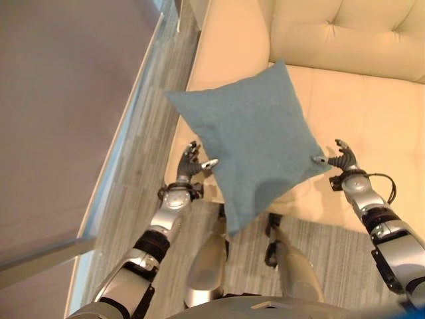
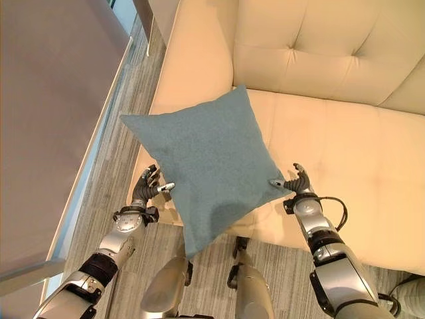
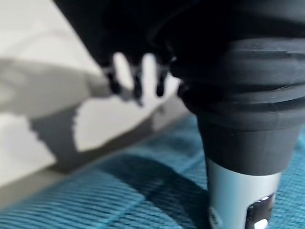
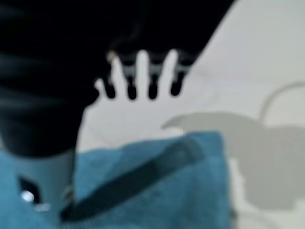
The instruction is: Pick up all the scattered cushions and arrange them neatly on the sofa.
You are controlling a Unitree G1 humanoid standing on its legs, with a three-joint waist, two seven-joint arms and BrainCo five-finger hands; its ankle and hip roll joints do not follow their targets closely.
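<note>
1 blue-grey cushion point(image 1: 255, 143) is resting on the cream sofa's seat, turned corner-up like a diamond. Its top corner points to 12 o'clock over the seat; its bottom corner hangs to 6 o'clock, past the seat's front edge and over the grey striped floor point(image 2: 126, 119). A shadow lies on the seat beside it.

The left hand point(image 1: 190, 164) is at the cushion's 8 o'clock edge, fingers spread and relaxed, not curled round the fabric. One silver fingertip point(image 1: 211, 162) reaches the cloth; firm contact cannot be confirmed. The left wrist view shows blue woven fabric point(image 3: 119, 200) just beside the hand's dark cover.

The right hand point(image 2: 297, 181) is at the cushion's 3 o'clock corner, fingers apart and extended upward, with a fingertip point(image 2: 275, 181) at the corner point. In the right wrist view the fingers point(image 4: 143, 76) are straight and spread above the blue fabric point(image 4: 157, 186), with the cream seat beyond.

The cushion sits between the 2 open hands. A pale wall panel point(image 1: 60, 119) stands at 9 o'clock, beyond the floor strip.
</note>
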